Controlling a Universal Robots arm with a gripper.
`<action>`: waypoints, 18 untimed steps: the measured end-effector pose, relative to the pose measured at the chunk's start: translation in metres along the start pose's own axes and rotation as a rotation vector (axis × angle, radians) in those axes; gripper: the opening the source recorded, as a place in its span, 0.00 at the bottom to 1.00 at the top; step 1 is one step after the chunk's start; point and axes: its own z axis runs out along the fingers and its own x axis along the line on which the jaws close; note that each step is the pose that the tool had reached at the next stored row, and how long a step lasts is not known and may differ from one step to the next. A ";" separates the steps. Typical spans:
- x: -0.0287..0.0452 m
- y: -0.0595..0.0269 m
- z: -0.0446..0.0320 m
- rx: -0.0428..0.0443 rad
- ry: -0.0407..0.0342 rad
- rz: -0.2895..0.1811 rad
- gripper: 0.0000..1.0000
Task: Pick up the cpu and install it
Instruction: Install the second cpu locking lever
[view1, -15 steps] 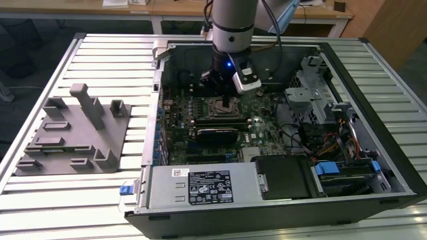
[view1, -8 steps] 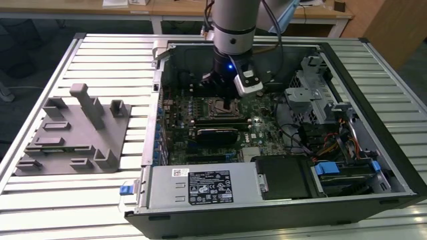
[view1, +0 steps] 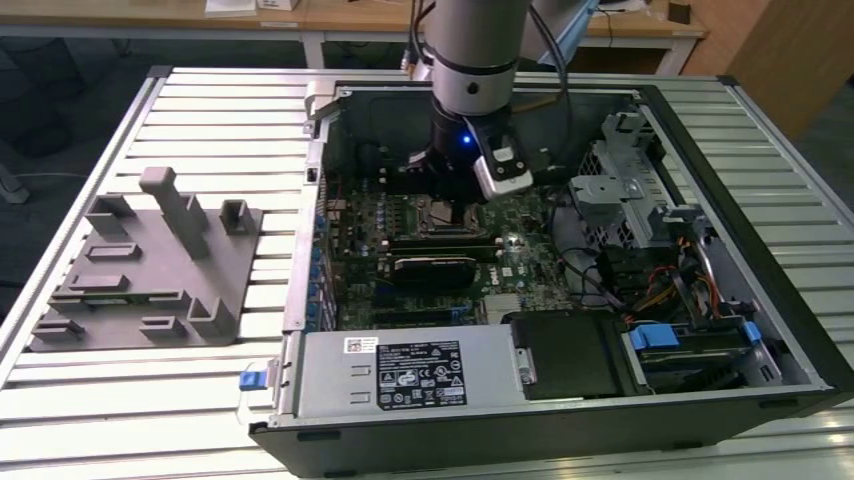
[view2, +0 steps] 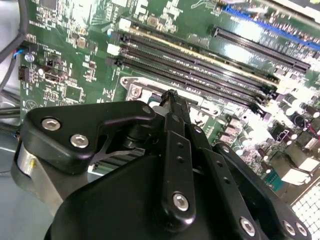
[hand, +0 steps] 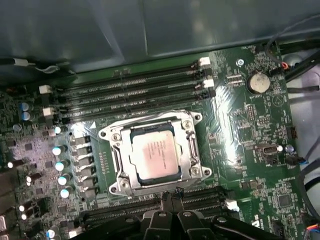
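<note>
The cpu (hand: 154, 152) lies flat inside the socket frame (hand: 155, 152) on the motherboard (hand: 240, 145), in the open computer case (view1: 747, 330). Judged light, thin, rigid, with a slick metal lid and fragile underside; grip opposite edges only. Gripper (hand: 170, 202) hovers beside the socket, fingers seemingly together, nothing held.

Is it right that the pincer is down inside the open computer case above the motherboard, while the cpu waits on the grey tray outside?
Not quite. The pincer is inside the computer case above the motherboard, but the cpu is not on the grey tray. The first wrist view shows it lying in the socket frame on the board.
</note>
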 end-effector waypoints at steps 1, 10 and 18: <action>-0.0004 -0.0011 0.0000 0.0000 0.0000 0.000 0.11; -0.0014 -0.0078 0.0021 -0.0031 0.0008 -0.022 0.11; 0.0024 -0.0086 0.0057 -0.0175 0.0041 -0.087 0.11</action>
